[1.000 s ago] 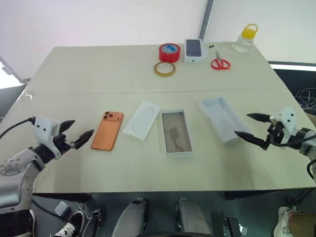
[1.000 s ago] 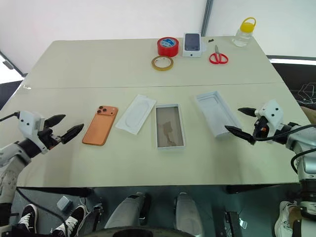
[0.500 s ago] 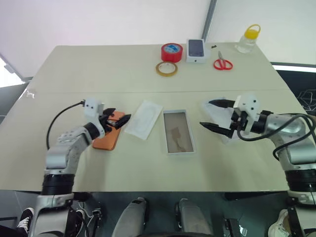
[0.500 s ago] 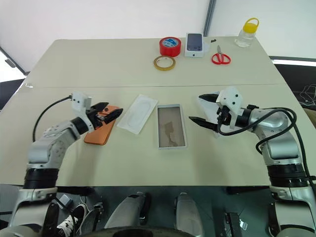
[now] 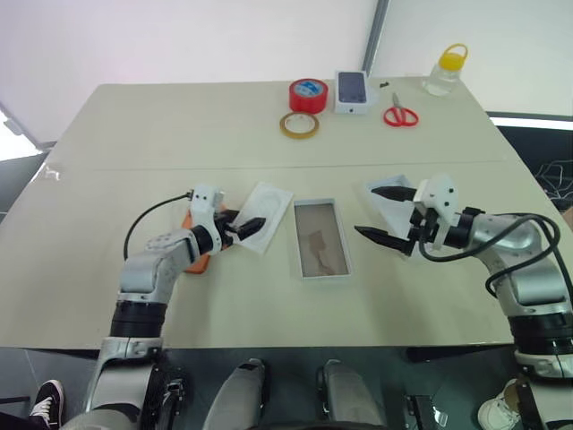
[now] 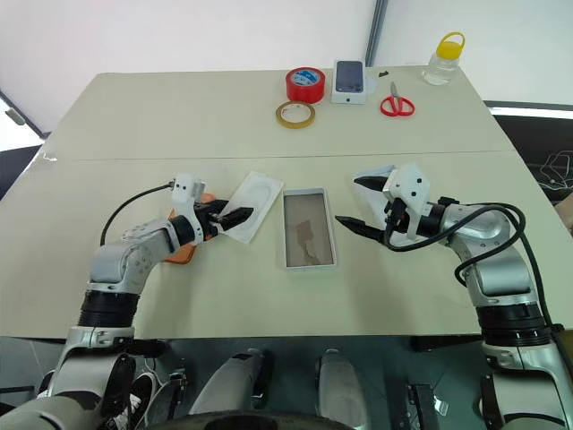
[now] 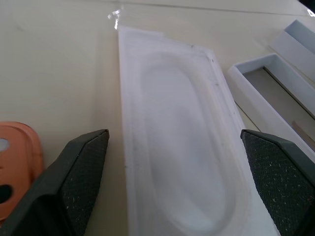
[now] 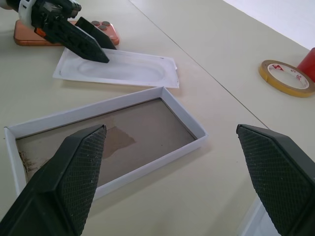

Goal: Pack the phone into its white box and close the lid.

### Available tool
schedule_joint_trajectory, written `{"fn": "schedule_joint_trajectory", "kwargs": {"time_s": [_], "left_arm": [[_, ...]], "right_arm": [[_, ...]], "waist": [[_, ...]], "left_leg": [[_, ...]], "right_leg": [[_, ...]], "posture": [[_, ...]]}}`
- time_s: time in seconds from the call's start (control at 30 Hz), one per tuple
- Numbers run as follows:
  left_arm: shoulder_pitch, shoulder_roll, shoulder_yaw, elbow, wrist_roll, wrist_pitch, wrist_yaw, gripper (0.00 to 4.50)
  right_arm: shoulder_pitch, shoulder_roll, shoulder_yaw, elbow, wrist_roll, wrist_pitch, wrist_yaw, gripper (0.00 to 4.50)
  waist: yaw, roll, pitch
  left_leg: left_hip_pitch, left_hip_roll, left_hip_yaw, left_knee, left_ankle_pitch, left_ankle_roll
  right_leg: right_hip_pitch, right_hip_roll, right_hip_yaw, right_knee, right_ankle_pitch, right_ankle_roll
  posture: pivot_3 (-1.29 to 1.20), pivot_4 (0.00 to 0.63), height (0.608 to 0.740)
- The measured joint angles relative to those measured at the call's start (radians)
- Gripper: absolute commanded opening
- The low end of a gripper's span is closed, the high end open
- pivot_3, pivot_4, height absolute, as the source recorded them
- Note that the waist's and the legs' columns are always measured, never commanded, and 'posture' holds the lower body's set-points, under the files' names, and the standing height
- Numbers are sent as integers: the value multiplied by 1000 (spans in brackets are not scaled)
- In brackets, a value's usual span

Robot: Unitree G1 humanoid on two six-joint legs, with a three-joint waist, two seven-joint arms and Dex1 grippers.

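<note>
Left wrist view: left end effector (image 7: pixel 174 162) spread wide over flat white insert (image 7: pixel 177 162), nothing gripped; phone (image 7: pixel 15 167) lies beside on bench (image 5: pixel 224 125). White box (image 5: pixel 320 239) sits open-side-up centrally, ready for loading. Right end effector (image 5: pixel 385 215) spread empty above lid (image 5: pixel 398 193).

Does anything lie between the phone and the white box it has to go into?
Yes. The flat white insert lies on the table between the phone and the white box. The open left gripper hovers over the insert's near end, with the phone partly hidden behind that arm.
</note>
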Motion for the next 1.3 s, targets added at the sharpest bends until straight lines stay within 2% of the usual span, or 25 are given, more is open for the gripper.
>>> {"fn": "schedule_joint_trajectory", "kwargs": {"time_s": [0.23, 0.33, 0.43, 0.83, 0.87, 1.0, 1.3], "left_arm": [[-42, -19, 23, -28, -41, 171, 40, 4500], [-42, -16, 36, -41, -57, 224, 45, 3660], [-38, -6, 39, -41, -57, 252, 50, 2192], [-23, -8, 45, -68, -69, 283, 65, 2192], [-23, -10, 46, -69, -69, 285, 68, 1644], [-22, -23, 61, -58, -73, 305, 80, 22], [-29, -40, 90, -45, -98, 339, 95, 22]], "right_arm": [[-1, 16, 10, -1, -7, 0, -16, 4428], [-3, 16, 11, -2, -10, -1, -18, 4500], [-10, 16, 11, -2, -10, -1, -18, 4500], [-20, 17, 15, -8, -12, 0, -20, 4500], [-20, 16, 17, -10, -11, 2, -19, 4500], [1, 3, 45, -58, 7, 47, 19, 4500], [120, -44, 190, -162, -54, 69, 96, 4500]], "waist": [[1, 0, 0], [1, 0, 0], [1, 0, 0], [0, 0, -1], [1, 0, -1], [2, 0, 0], [1, 0, -1]], "left_leg": [[0, 0, 0, 1, 0, 0], [0, 0, 0, 1, 0, -1], [0, 0, 0, 1, 0, -1], [1, 0, 0, 1, 0, -1], [1, 0, 0, 1, 0, -1], [1, 0, 0, 1, 0, 0], [1, -1, 0, 2, -1, 1]], "right_leg": [[1, 0, 0, 0, 0, 1], [1, 0, 0, 0, 0, 1], [1, 0, 0, 0, 0, 1], [1, 0, 0, 0, 0, 1], [1, 0, 0, 0, 0, 1], [1, 0, 0, 0, 0, 1], [3, -1, 0, 0, -1, 1]], "posture": [[0, 150, 740], [0, 150, 740], [0, 150, 740], [0, 150, 740], [0, 150, 740], [0, 150, 740], [0, 150, 740]]}}
